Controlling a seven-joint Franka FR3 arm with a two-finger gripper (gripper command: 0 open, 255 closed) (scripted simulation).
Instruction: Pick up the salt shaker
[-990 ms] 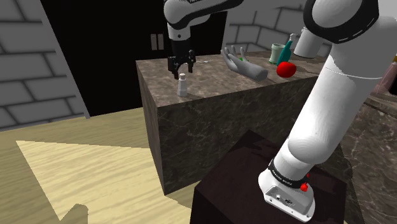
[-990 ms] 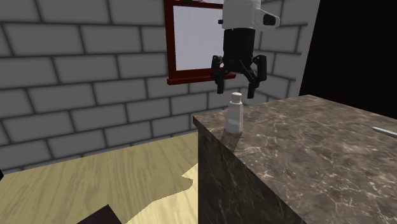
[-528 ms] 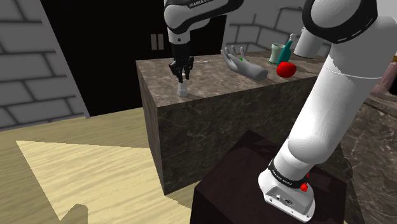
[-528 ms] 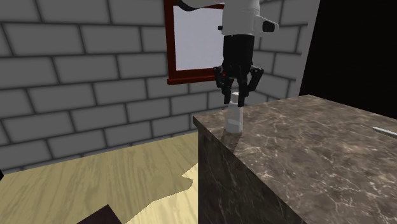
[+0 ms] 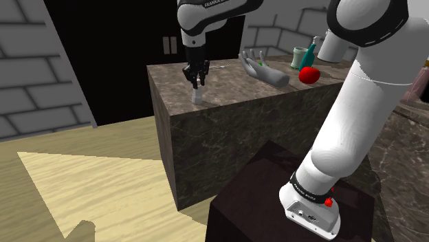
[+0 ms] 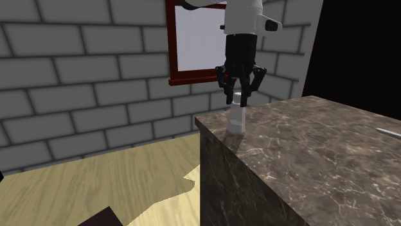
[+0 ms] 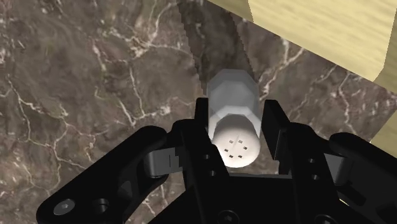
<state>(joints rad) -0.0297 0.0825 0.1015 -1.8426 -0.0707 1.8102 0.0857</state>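
**K:** Where does the pale grey-white faceted salt shaker point(image 5: 198, 97) point(image 6: 238, 119) point(image 7: 231, 95) sit?

**R:** It stands upright on top of the brown marble-patterned counter block point(image 5: 227, 130) point(image 6: 321, 160) point(image 7: 95, 76), right at one corner of it. As far as the shoulder and second exterior views show, its base rests on the counter top.

**K:** And the pincer?

**R:** The black two-finger gripper point(image 5: 198, 81) point(image 6: 238, 97) point(image 7: 236, 127) points straight down at the counter. It is pinching the shaker by its upper end. In the wrist view the fingers point(image 7: 200, 127) press against both sides just below the round cap point(image 7: 236, 145), and the cap's small holes face the camera.

**K:** Any writing?

**R:** There is "FRANKA" in dark letters on the white arm link point(image 5: 214, 4) above the counter, with the rest cut off. A black band on the lowest link point(image 5: 313, 189) carries small print that is too small to read.

**K:** Anything else on the counter?

**R:** At the counter's other end there is a grey hand-shaped model point(image 5: 265, 69), a red round fruit point(image 5: 309, 74), a teal bottle point(image 5: 311, 53) and a pale green cup point(image 5: 298, 57).

**K:** And the surroundings?

**R:** Beside the counter is a dark box stand point(image 5: 268, 199) on a light wooden floor point(image 5: 103, 185). Behind the counter is a grey brick wall point(image 6: 77, 77) with a red-framed window point(image 6: 193, 38).
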